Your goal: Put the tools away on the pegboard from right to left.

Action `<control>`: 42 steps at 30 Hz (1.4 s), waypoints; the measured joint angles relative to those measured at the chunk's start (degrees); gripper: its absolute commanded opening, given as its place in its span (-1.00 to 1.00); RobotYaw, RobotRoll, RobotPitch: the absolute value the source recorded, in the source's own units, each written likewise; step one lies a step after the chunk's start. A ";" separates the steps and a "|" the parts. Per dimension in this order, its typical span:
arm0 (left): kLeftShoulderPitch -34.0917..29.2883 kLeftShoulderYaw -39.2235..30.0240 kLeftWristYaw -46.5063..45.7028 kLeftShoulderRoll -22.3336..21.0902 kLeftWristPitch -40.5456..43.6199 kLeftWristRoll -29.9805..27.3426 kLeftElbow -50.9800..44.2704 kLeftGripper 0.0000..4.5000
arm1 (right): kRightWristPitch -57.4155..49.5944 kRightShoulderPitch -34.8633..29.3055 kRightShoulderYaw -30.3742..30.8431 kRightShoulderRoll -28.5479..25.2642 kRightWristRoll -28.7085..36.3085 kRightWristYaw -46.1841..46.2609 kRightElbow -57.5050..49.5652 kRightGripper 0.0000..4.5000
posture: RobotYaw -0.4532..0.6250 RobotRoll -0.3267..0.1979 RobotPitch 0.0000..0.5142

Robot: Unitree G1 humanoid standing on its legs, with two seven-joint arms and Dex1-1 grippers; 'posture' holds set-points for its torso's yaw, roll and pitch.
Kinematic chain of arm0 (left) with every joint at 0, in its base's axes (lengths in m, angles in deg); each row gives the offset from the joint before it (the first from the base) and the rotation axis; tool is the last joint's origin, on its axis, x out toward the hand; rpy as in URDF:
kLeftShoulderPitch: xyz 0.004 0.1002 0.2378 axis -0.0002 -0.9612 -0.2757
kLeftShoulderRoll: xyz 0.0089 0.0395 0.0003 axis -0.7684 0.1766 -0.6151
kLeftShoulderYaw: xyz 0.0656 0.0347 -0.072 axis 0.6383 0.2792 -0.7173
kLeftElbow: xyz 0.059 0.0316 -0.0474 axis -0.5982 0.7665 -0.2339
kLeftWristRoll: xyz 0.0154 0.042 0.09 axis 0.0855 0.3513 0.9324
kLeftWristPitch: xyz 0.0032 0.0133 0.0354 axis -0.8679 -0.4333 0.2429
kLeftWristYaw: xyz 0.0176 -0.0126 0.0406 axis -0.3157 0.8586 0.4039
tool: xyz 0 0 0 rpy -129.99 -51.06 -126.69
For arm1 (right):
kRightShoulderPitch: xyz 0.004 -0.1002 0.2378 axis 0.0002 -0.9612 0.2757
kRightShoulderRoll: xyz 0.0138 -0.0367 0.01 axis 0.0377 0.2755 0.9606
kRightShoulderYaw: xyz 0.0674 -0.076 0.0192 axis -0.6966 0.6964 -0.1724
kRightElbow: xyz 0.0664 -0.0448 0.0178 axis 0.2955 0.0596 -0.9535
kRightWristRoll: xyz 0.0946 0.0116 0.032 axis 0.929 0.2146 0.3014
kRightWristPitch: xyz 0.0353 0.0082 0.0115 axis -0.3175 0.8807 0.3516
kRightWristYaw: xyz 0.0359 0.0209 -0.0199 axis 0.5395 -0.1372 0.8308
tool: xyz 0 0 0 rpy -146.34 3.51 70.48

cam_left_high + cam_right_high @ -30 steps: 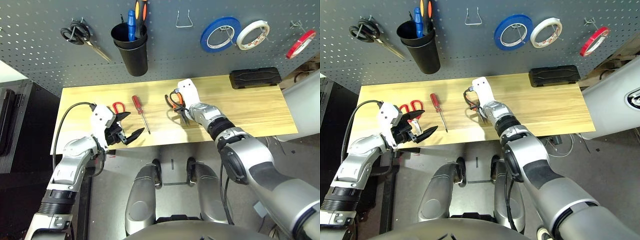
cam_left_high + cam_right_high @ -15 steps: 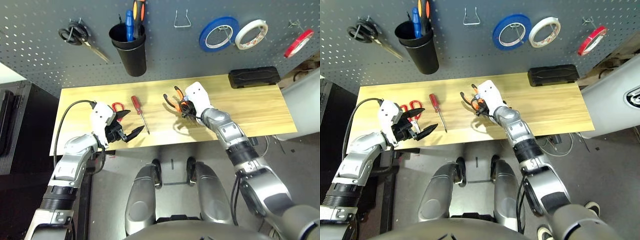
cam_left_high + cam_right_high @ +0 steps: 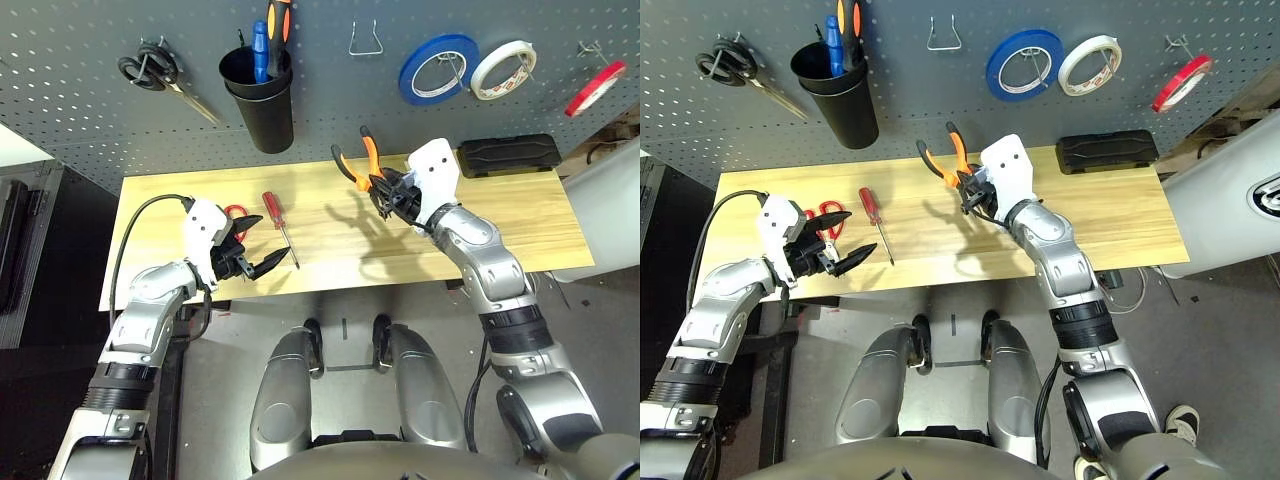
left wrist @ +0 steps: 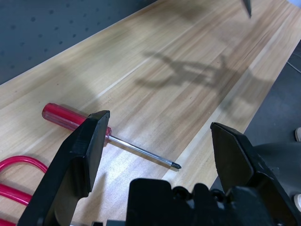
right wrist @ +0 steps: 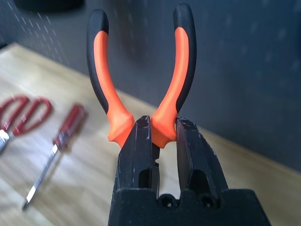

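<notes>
My right gripper (image 3: 386, 190) is shut on the orange-handled pliers (image 3: 357, 160) near their head and holds them above the table, handles up towards the pegboard (image 3: 90, 120). Seen along its fingers, the two handles (image 5: 141, 80) spread upward in a V. The red-handled screwdriver (image 3: 278, 222) and the red-handled scissors (image 3: 236, 213) lie on the table's left part. My left gripper (image 3: 262, 250) hovers open at the front edge, just before the screwdriver (image 4: 70, 120), with nothing between its fingers. The red tape ring (image 3: 600, 88) hangs on the pegboard's far right.
On the pegboard hang black-handled scissors (image 3: 160, 75), a black cup (image 3: 260, 95) holding tools, a bare metal hook (image 3: 367, 40), a blue tape roll (image 3: 440, 68) and a white one (image 3: 505, 68). A black case (image 3: 508, 155) lies at the wooden table's (image 3: 520, 225) back right.
My right gripper has lifted the pliers off the table and raised them nearly straight up. The left gripper has barely shifted.
</notes>
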 measured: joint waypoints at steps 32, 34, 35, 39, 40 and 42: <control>4.85 0.64 1.77 -0.30 -1.50 0.12 2.59 1.00 | 14.15 24.17 -1.62 3.23 -2.89 13.40 11.64 -0.76 | -0.14 0.25 0.00; 5.16 0.55 1.78 -0.30 -1.50 -0.01 2.47 1.00 | 16.21 25.62 -2.04 3.22 -3.12 13.74 14.34 -0.76 | -0.13 0.25 0.00; 5.23 0.51 1.78 -0.30 -1.50 -0.15 2.36 1.00 | 17.27 26.27 -2.25 3.21 -3.31 13.88 15.55 -0.76 | -0.13 0.25 0.00; 6.38 -1.06 1.32 -0.21 -1.21 -1.39 0.62 1.00 | 20.48 29.16 -2.68 3.23 -3.42 14.22 19.27 -0.76 | -0.12 0.25 -0.01; 6.57 -1.81 0.72 -0.10 -0.86 -1.99 -0.52 1.00 | 21.14 29.53 -2.69 3.25 -3.42 14.24 19.45 -0.76 | -0.12 0.25 -0.02; 6.71 -4.05 -1.10 0.62 0.05 -3.81 -3.31 1.00 | 22.27 30.04 -2.69 3.43 -3.42 14.31 19.57 -0.76 | -0.12 0.25 -0.02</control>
